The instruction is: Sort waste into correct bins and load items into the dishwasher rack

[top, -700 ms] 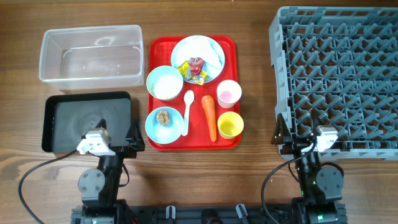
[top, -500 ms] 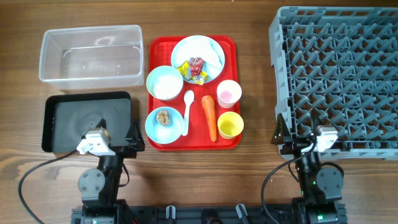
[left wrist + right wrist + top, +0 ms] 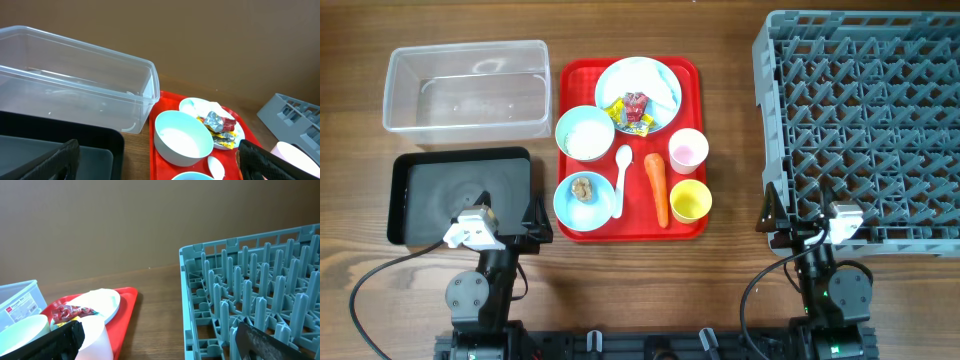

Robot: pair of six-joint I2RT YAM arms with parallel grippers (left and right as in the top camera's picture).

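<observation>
Overhead view: both arms are parked at the near table edge. The left gripper [image 3: 510, 212] sits at the near right corner of the black tray [image 3: 430, 190]; the right gripper [image 3: 798, 208] sits at the near left corner of the dishwasher rack [image 3: 865, 130]. Both have their fingers spread wide and hold nothing.

All waste and dishes are on the red tray [image 3: 630, 236], which lies between the clear tub [image 3: 466, 48] and the rack.

Likely hazards:

- Collision on descent. Each gripper is raised above a container wall, so lowering it there could shove the black tray or strike the rack
- Crowding. The carrot [image 3: 658, 188] lies between the white spoon [image 3: 621, 178] and the yellow cup [image 3: 690, 200], with the pink cup [image 3: 687, 150] near its top end. Wide fingers descending here could tip a cup or flick the spoon
- Partial pick. The wrappers [image 3: 632, 112] are crumpled together on the plate [image 3: 625, 78]; a pinch may lift only one, or drag the plate
- Spillage. The rice [image 3: 586, 133] is loose in its bowl, and the brown lump [image 3: 583, 188] sits in the second bowl [image 3: 565, 205]. Tilting either bowl short of a bin would scatter the contents
- Mis-sorting. The black tray shows no label, so the allocation can be confused
</observation>
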